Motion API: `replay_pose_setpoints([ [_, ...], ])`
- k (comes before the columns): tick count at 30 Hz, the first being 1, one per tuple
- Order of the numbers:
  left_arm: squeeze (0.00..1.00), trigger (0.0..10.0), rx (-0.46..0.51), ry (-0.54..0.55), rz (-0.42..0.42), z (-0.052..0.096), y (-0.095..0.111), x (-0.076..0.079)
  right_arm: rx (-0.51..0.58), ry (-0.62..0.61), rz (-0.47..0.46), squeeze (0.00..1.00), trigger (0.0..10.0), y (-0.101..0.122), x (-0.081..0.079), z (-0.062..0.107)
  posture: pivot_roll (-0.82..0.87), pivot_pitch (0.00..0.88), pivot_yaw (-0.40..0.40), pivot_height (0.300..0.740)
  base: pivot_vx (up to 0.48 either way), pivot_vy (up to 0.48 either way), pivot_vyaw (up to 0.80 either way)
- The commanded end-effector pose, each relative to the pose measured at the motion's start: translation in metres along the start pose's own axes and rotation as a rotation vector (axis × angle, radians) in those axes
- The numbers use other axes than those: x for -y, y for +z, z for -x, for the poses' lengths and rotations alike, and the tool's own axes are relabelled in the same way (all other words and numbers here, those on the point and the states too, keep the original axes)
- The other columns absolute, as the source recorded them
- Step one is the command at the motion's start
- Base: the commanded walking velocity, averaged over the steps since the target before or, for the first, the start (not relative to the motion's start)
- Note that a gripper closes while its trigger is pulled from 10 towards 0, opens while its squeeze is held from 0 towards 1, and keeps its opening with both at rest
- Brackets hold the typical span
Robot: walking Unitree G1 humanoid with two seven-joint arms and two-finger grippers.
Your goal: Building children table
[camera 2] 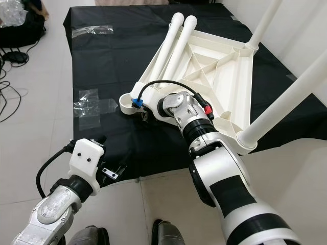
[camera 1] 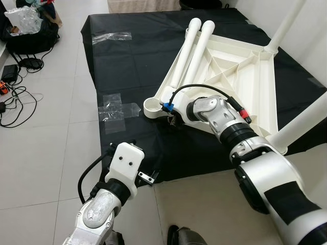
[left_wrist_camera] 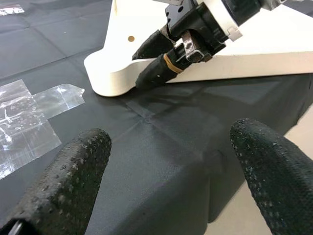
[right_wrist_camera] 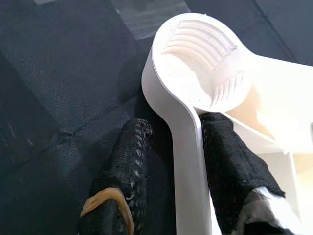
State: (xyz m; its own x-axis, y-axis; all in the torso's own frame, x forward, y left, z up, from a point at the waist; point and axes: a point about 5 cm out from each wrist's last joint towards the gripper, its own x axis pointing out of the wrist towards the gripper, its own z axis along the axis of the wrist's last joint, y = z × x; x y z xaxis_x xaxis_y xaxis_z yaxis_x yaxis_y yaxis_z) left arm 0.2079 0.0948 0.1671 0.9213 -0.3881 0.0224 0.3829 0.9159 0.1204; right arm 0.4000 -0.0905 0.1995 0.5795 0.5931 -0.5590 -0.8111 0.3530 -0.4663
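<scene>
Legs are numbering four on the upturned white plastic children's table top (camera 1: 245, 76): two loose white tubular legs (camera 1: 191, 51) are lying side by side across its far-left edge, and two fitted white legs (camera 1: 299, 125) are standing up from its right corners. The table top is lying upside down on a black cloth mat (camera 1: 127, 66) spread over a table on the pale tiled floor (camera 1: 51, 143), with two pieces of clear plastic wrap (camera 1: 115, 109) resting on the mat to the left. The right gripper (right_wrist_camera: 171, 147) is reaching forward and left, its silver arm bent over the table top's near edge, and its two black fingers (right_wrist_camera: 230, 161) are open on either side of the thin rim just beside the empty round leg socket (right_wrist_camera: 200, 49) at the near-left corner. The left gripper (left_wrist_camera: 171, 166) is hovering low over the mat's near edge, fingers spread wide apart around nothing, with the table's corner lying a little farther off and to the right.
</scene>
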Motion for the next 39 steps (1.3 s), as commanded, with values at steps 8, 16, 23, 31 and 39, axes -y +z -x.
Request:
replay_pose_setpoints([
  [8, 0.0, 10.0, -0.021, -0.006, 0.001, 0.001, -0.005, 0.002, -0.095, -0.018, 0.023, 0.0, 10.0, -0.008, 0.0, -0.001, 0.02, 0.132, -0.09, 0.74, 0.0, 0.0, 0.0],
  [16, 0.0, 10.0, -0.021, -0.002, -0.001, 0.002, -0.005, 0.002, -0.072, 0.015, 0.048, 0.0, 4.6, -0.006, -0.006, -0.005, 0.02, 0.14, -0.092, 0.74, 0.0, 0.0, 0.0],
  [23, 0.0, 10.0, -0.024, 0.002, -0.002, 0.002, -0.006, 0.001, 0.035, 0.192, 0.109, 0.0, 0.0, -0.001, -0.023, -0.007, 0.02, 0.144, -0.093, 0.74, 0.0, 0.0, 0.0],
  [31, 0.0, 10.0, -0.021, 0.004, -0.007, 0.001, -0.005, 0.0, 0.11, 0.395, 0.216, 0.0, 0.0, -0.006, -0.032, 0.007, 0.02, 0.151, -0.095, 0.74, 0.0, 0.0, 0.0],
  [39, 0.0, 10.0, -0.019, 0.007, -0.01, 0.001, -0.004, -0.001, 0.209, 0.439, 0.336, 0.0, 0.0, -0.006, -0.035, 0.018, 0.02, 0.152, -0.092, 0.74, 0.0, 0.0, 0.0],
])
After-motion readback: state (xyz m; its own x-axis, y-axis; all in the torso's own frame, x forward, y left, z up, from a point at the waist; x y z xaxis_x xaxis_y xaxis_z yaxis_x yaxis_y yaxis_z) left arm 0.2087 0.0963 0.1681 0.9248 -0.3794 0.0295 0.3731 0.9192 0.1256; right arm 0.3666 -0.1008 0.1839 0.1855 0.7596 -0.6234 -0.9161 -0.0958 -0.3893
